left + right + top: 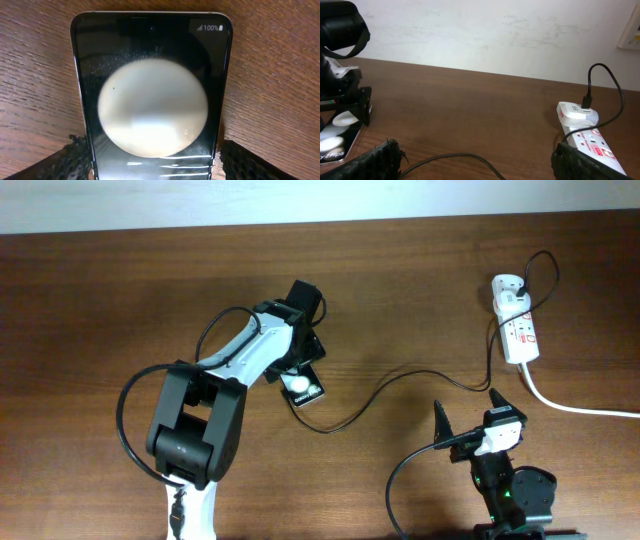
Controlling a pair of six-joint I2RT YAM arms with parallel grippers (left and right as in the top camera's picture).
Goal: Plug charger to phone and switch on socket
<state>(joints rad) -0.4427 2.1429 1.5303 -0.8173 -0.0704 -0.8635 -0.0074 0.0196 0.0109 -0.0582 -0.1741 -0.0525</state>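
Left hand [299, 372]: down on the desk [100, 300] left of the middle, its two dark fingers [70, 161] set against the long edges of the phone [307, 389], one on each side, pinching it.
Phone: flat on the wood, screen up, between those fingers; in the left wrist view it fills the frame, with a big pale glare disc and a small "100%" readout in the top corner.
Right hand [468, 418]: raised near the front edge, right of the middle, spread wide with nothing between the fingers but bare wood and a stretch of cable; well apart from both phone and socket.
Charger [507, 286]: white adapter block seated in the far end of the socket; the thin black cable loops above it, then trails left across the desk, passes just ahead of the right hand and runs up to the near end of the phone. I cannot tell if the tip is in the phone.
Socket [520, 335]: white strip with red marks, at the far right of the desk, beyond the right hand.
White cord [570, 408]: thick, leaving the socket's near end and running off the right edge.
Wall [470, 30]: pale, behind the desk.
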